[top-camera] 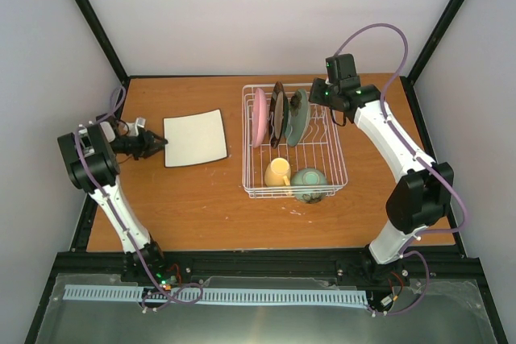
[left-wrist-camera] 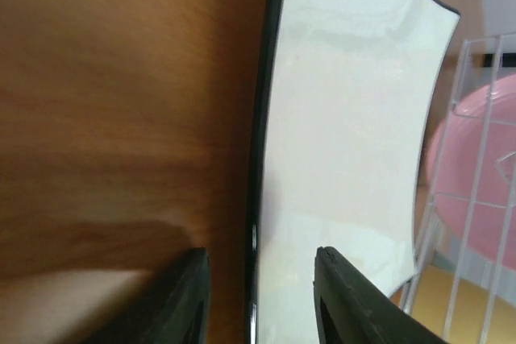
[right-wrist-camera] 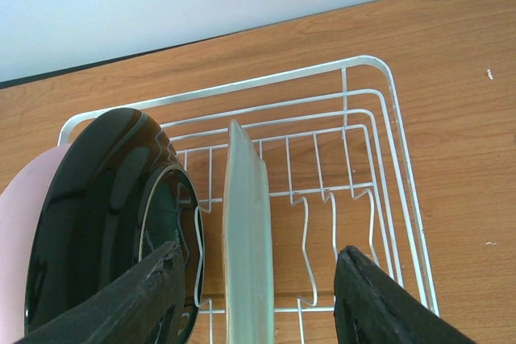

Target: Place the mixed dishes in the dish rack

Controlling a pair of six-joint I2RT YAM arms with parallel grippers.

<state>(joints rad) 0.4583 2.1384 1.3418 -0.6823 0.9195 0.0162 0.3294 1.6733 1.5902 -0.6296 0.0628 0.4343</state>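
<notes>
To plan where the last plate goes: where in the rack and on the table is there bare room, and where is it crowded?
Free: dish rack tines right of the teal plate; table between the cream square plate and the near edge. Crowded: rack's far left, holding pink plate and brown plate; mug and bowl fill its near end.

White-and-black arms (top-camera: 391, 138), purple cables (top-camera: 375, 26)

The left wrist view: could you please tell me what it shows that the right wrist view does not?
Left wrist only: the cream square plate lying flat, its edge inside the open left gripper. Right wrist only: the dark brown plate and teal plate standing on edge, framed by the right gripper. Both: the pink plate, the dish rack, the wooden table.
</notes>
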